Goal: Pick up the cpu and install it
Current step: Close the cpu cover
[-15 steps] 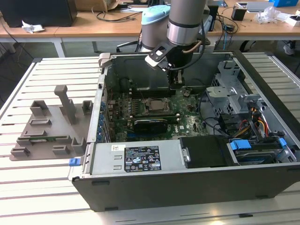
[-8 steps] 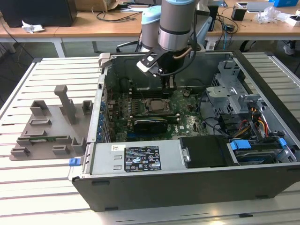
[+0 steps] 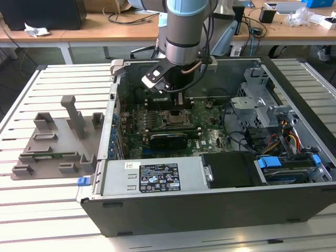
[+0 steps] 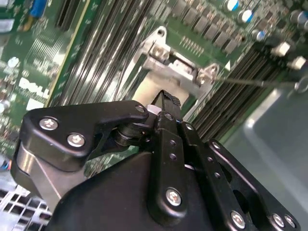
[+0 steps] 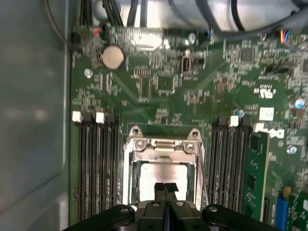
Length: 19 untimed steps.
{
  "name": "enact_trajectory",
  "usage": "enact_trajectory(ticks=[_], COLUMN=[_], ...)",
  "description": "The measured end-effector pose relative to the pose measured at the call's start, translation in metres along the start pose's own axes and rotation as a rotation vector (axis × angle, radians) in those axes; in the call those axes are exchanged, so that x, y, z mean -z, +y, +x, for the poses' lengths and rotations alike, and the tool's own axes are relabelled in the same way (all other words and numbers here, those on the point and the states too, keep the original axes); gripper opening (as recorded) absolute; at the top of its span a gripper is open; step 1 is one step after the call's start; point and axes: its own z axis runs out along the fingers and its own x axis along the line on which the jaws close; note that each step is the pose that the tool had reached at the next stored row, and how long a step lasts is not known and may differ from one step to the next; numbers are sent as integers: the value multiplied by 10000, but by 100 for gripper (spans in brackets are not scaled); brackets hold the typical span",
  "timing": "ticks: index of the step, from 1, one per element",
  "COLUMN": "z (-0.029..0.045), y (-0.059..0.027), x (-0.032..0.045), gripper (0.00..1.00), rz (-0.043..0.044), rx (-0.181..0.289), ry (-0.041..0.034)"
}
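The open computer case (image 3: 157, 202) lies on its side on the slatted table (image 3: 42, 215), so the motherboard (image 5: 163, 86) faces up and can be reached from above. The arm comes down into it, and the gripper (image 5: 166, 186) hangs straight over the metal socket frame (image 5: 163, 147), which sits between two banks of memory slots (image 5: 96, 163). The cpu (image 5: 161, 173) lies flat inside that frame with its silvery top level and square to the opening; by the look of it, it is seated in the socket rather than carried. In the second wrist view the cpu (image 4: 150, 87) shows as a pale patch just beyond the dark fingertip. The two fingers are pressed together tip to tip with nothing pinched between them; closed like that they make one narrow point, which I judge suits pressing or nudging a flat chip better than gripping it. The tip stands over the chip's top, very close; whether it actually touches I cannot tell. The grey tray (image 3: 52, 157) with its upright blocks sits on the table at the exterior view's left, outside the case and well apart from the gripper.
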Motion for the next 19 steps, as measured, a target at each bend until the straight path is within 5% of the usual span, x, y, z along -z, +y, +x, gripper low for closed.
enact_trajectory(ticks=[11,17,19], z=[10,29,29], y=[-165,-166,-70], x=[-104,-149,-151], gripper=[11,11,11], rz=[0,9,1], rx=[-1,-1,-2], ry=[0,-13,-4])
